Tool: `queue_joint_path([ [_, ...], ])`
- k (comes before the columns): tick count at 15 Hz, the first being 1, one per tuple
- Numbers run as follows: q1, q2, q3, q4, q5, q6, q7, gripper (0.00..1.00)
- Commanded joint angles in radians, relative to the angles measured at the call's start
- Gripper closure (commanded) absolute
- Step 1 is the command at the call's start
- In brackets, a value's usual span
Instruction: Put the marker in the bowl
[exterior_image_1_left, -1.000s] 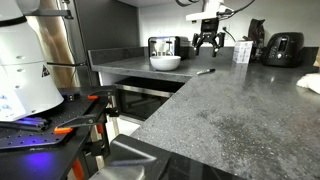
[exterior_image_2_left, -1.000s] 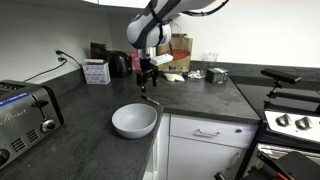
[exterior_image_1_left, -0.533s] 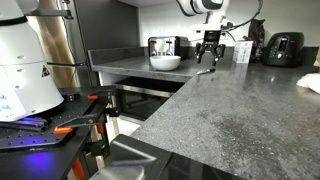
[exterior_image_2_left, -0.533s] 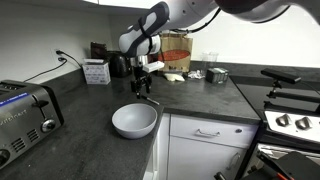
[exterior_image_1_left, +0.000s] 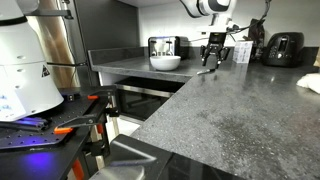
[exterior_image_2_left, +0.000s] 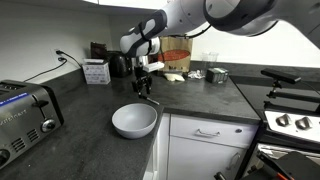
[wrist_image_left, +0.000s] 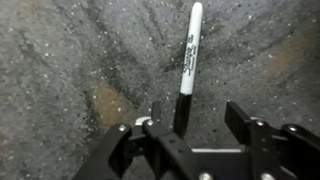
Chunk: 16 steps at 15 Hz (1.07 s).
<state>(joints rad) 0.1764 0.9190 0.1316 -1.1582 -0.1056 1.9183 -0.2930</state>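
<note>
The speckled stone-like counter (wrist_image_left: 70, 60) looks matt, the marker (wrist_image_left: 189, 60) smooth plastic, the bowl (exterior_image_2_left: 134, 120) glossy.

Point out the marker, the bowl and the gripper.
marker (wrist_image_left: 187, 62), wrist view, on its light printed barrel.
bowl (exterior_image_2_left: 135, 131), an exterior view, on its front outer wall.
gripper (exterior_image_1_left: 211, 62), an exterior view, midway between its fingertips.

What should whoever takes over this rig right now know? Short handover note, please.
Gripper: open, low over the counter, jaws on either side of the marker's dark end, not closed on it.
Marker: lying flat on the grey countertop, not gripped.
Bowl: white, upright, looks empty, on the same counter near its front edge, apart from the gripper.
Done: approach, gripper lined up over the marker.
Left: close on the marker, lift it, carry it to the bowl, release it inside.
</note>
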Motion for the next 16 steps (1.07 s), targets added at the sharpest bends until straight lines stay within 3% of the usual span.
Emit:
queue_joint_path([
  [1,-0.010,0.054,0.005,0.086,0.014,-0.069,-0.015,0.49],
  [8,-0.016,0.060,0.012,0.105,0.010,-0.057,-0.029,0.99],
  [12,-0.027,0.041,0.037,0.093,0.032,-0.042,-0.055,0.96],
  [16,-0.101,-0.025,0.118,0.024,0.070,0.003,-0.280,0.96],
])
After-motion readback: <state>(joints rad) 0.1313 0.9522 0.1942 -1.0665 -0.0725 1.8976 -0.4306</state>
